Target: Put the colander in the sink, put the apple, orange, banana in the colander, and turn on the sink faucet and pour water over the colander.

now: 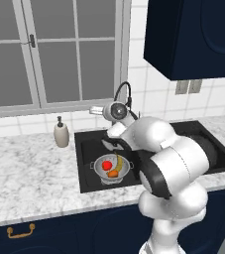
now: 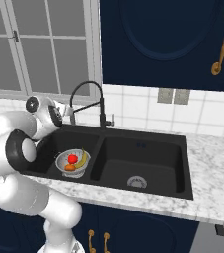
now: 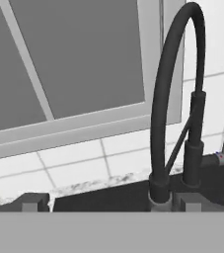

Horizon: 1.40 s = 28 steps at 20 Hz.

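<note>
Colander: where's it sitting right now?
The colander sits in the sink's left basin, apple, orange and banana inside, in front of the sink faucet.

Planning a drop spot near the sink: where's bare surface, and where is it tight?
Free: the marble counter left of the sink, in front of the soap dispenser; the right basin, bare except its drain; the counter right of it. Crowded: the left basin, with the colander holding apple, orange and banana, the faucet and arm behind.
</note>
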Motion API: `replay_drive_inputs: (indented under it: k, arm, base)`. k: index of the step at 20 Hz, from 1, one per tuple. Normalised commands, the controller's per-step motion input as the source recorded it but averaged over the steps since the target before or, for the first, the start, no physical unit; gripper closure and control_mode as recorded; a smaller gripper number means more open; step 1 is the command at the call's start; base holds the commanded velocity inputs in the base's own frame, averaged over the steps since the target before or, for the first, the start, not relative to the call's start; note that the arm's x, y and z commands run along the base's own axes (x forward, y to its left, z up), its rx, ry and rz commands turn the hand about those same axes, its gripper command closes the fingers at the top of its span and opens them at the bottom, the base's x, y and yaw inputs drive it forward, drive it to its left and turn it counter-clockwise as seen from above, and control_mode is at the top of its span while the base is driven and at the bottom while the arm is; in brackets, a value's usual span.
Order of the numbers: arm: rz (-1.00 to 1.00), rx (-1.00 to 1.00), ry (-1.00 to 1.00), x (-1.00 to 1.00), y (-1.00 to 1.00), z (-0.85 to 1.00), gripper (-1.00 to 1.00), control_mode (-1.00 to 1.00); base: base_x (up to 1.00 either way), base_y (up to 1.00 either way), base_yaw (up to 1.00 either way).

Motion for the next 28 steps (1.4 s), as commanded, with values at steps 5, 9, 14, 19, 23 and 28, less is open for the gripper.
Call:
replay_drive_inputs:
  k: [5,9,14,19,23,28]
  arm:
    - [-0.04,0.09,0.01,-0.78,0.05,1.00,-1.00,-1.00]
    - [-0.02,0.11,0.20,-0.70,-0.85,1.00,-1.00,-1.00]
    - [0.00,0.07,0.39,-0.38,-1.00,0.79,-1.00,-1.00]
    - [0.00,0.04,0.38,-0.07,-0.99,0.11,-1.00,-1.00]
    - [0.00,0.00,0.15,-0.05,-0.96,-0.36,-1.00,-1.00]
    - [0.00,0.00,0.02,-0.58,-0.76,-0.70,-1.00,-1.00]
  base:
    - [0.00,0.00,0.00]
    - [0.00,0.00,0.00]
    - [0.00,0.00,0.00]
    - [0.00,0.00,0.00]
    - [0.00,0.00,0.00]
    - [0.00,0.00,0.00]
